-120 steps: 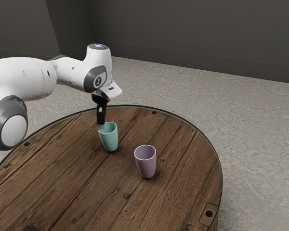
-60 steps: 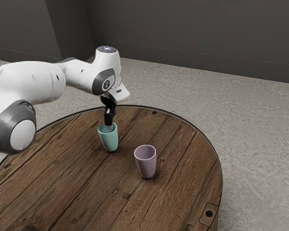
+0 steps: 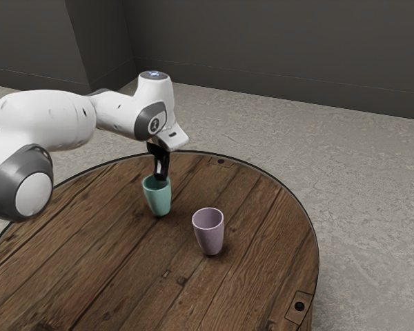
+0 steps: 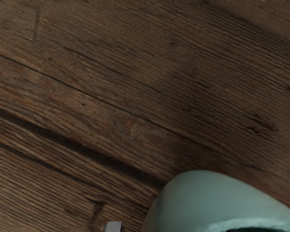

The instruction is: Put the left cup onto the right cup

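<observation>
A teal cup [image 3: 156, 198] stands upright on the round wooden table [image 3: 90, 269], toward the exterior view's left. A purple cup [image 3: 208, 231] stands upright a short way to its right and nearer the camera, apart from it. My black gripper [image 3: 161, 176] points straight down and reaches the far side of the teal cup's rim. In the wrist view, the teal cup [image 4: 222, 203] sits large and close just under my hand, with the table's dark planks [image 4: 111, 96] behind it.
The table's rim [image 3: 290, 200] curves round on the exterior view's right, with grey floor [image 3: 359, 158] beyond it. Dark walls stand at the back. Bare planks lie in front of both cups.
My hand has moved toward the exterior view's right and come down, from above the teal cup's far side to its rim. The teal cup has shifted slightly to the right; the purple cup has not moved.
</observation>
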Controlling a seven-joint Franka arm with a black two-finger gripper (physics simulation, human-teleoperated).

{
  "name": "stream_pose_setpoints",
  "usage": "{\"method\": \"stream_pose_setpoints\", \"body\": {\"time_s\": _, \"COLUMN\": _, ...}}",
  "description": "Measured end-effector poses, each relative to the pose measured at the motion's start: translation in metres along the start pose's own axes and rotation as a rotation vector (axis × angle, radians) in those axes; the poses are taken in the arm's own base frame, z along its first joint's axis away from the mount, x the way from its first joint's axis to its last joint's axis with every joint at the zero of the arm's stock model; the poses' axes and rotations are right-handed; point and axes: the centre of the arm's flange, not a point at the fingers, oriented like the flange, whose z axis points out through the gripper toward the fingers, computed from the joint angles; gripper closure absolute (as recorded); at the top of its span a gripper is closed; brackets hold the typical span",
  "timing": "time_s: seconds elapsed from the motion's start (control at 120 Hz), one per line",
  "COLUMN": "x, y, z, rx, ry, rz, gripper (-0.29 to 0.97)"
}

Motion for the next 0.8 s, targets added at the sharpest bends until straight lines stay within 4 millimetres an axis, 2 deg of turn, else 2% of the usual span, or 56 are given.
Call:
{"method": "stream_pose_setpoints", "body": {"time_s": 0.233, "x": -0.001, "y": 0.000, "z": -0.019, "rx": 0.011, "ry": 0.031, "rz": -0.023, "gripper": 0.76}}
{"method": "stream_pose_setpoints", "body": {"time_s": 0.533, "x": 0.009, "y": 0.013, "z": -0.089, "rx": 0.063, "ry": 0.085, "rz": -0.022, "gripper": 0.78}}
{"method": "stream_pose_setpoints", "body": {"time_s": 0.8, "x": 0.036, "y": 0.036, "z": -0.131, "rx": 0.081, "ry": 0.111, "rz": 0.010, "gripper": 0.78}}
